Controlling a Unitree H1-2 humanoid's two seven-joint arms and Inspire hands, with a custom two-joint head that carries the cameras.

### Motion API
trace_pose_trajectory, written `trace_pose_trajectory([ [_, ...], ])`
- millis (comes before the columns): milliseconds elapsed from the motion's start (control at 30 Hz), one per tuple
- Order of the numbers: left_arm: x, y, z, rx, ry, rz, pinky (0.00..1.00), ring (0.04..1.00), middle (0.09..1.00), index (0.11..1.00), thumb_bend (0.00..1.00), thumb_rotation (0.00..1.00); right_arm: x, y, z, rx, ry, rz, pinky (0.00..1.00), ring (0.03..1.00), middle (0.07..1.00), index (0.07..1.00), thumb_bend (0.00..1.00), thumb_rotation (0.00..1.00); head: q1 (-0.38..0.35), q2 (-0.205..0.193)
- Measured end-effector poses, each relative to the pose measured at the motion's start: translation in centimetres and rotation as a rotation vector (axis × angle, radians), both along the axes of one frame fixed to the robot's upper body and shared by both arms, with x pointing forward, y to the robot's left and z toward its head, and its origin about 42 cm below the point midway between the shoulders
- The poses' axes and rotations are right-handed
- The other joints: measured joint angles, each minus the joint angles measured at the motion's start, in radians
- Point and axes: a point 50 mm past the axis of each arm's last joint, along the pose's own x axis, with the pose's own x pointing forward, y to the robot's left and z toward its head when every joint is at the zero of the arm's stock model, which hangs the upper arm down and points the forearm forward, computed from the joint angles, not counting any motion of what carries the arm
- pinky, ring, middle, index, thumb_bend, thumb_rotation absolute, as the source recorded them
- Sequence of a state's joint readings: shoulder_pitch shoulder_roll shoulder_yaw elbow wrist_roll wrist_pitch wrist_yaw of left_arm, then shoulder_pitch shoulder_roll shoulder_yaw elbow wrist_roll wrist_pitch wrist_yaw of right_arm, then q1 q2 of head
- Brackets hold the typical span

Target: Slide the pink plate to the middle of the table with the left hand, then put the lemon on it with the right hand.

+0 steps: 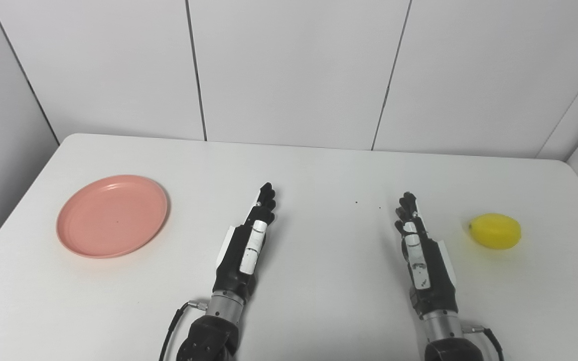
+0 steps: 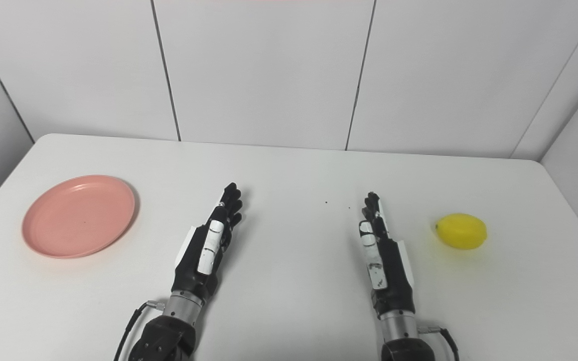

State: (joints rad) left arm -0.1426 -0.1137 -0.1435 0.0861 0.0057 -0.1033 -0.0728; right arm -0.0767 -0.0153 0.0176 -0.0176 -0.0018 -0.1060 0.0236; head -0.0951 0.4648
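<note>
both hands empty over the white table, pink plate far left, lemon far right

the white table (image 1: 319,301) fills the lower part of both views and runs back to a wall of pale panels (image 1: 289,65). the pink plate (image 1: 112,215) lies flat near the table's left edge, nothing on it, well apart from either hand. the left hand (image 1: 249,240) sits left of the table's middle, set on edge with its fingers stretched forward and held narrow, close together, gripping nothing. the right hand (image 1: 419,245) sits right of the middle in the same edge-on pose, fingers straight, narrow and likewise holding nothing. the lemon (image 1: 495,231) rests on the table near the right edge, beside the right hand's fingertips but not touching them. a few small dark specks (image 1: 356,202) dot the tabletop between the two hands.
</note>
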Motion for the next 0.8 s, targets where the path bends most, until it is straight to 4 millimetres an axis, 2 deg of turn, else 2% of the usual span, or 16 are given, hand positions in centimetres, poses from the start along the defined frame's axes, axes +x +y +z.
trace_pose_trajectory([
  [800,0.01,0.06,-0.01,0.0,0.0,0.002,1.0,1.0,1.0,1.0,0.74,1.0,0.01,0.03,0.0,-0.01,0.0,-0.001,1.0,1.0,1.0,1.0,0.69,1.0,-0.017,-0.003],
])
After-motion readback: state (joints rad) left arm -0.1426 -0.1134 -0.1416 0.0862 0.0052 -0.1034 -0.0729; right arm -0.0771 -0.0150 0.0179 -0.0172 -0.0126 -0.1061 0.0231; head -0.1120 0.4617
